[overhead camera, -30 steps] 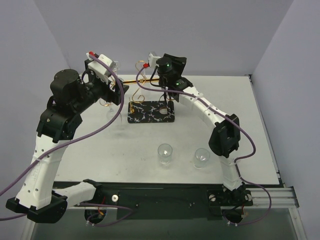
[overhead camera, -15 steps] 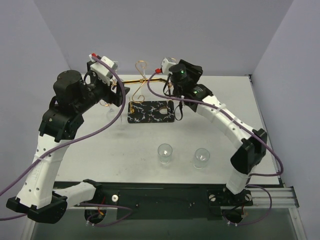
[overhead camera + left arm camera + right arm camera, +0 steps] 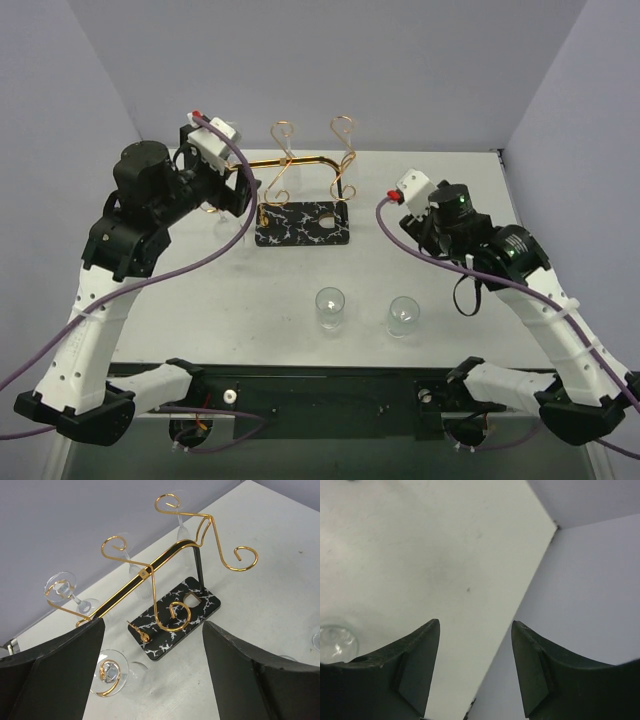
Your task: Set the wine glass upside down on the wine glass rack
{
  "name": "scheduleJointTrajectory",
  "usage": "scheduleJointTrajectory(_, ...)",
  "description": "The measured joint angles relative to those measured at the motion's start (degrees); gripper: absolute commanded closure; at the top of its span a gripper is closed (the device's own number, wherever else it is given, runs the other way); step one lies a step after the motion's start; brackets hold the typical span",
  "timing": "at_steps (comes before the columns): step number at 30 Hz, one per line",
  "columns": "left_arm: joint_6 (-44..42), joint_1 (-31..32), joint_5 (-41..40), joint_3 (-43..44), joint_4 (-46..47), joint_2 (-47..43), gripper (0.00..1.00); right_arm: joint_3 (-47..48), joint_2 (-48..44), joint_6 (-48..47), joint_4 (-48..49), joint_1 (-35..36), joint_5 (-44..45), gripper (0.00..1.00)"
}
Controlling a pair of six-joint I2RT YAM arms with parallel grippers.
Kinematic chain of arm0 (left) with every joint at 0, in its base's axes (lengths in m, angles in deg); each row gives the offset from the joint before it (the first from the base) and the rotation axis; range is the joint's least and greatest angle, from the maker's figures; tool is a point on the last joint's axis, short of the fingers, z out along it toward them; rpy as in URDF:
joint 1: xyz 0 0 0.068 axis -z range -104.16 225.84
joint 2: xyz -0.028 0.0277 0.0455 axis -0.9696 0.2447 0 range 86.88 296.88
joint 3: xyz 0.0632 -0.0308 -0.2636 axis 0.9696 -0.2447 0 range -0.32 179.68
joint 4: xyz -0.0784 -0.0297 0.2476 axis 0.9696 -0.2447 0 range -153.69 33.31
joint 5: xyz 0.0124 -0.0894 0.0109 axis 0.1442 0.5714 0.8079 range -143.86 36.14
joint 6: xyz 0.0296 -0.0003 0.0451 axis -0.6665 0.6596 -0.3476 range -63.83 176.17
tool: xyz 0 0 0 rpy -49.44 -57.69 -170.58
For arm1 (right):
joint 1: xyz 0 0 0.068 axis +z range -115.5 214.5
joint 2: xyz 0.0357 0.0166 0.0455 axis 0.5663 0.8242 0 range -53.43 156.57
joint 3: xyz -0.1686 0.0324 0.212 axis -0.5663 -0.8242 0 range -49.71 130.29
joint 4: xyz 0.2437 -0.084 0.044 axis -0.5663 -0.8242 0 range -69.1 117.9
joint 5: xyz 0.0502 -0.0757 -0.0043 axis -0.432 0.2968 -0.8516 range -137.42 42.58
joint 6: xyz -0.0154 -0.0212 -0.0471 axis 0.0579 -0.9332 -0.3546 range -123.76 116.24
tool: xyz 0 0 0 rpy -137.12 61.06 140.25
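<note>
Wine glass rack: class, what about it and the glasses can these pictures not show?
Top view: the left end of the wine glass rack, hidden behind the left gripper.
Left wrist view: bowls of the hanging glasses, clear and too faint to count.
Right wrist view: a glass, cut off by the left edge.

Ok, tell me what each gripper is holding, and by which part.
Nothing is held. The left gripper is open, facing the wine glass rack, with nothing between its fingers. The right gripper is open over the table, also with nothing in it.
</note>
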Motion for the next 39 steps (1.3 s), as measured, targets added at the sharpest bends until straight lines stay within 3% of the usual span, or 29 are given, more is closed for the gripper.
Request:
scheduleJointTrajectory(5,-1.4,0.0,-0.1,-1.5,-0.9,0.1,0.09,-7.6,-5.0,4.3,-8.2,-5.7,-13.8,0.42)
scheduleJointTrajectory(10,-2.6,0.0,-0.3,-3.9,-1.6,0.1,0.07,-17.0,-4.0,6.5,-11.5,-6.3,-25.0,0.43)
scheduleJointTrajectory(20,-3.3,0.0,-0.7,-7.0,-1.5,0.1,0.06,-25.3,1.4,8.1,-8.4,-6.3,-34.0,0.5)
scheduleJointTrajectory(33,-4.3,0.0,-0.7,-8.9,-1.4,0.0,0.07,-29.7,5.7,7.9,-1.5,-6.3,-34.5,0.76)
scheduleJointTrajectory(39,-4.3,0.0,-0.7,-8.9,-1.4,-0.2,0.07,-30.8,6.0,7.6,-0.4,-6.5,-34.1,0.94)
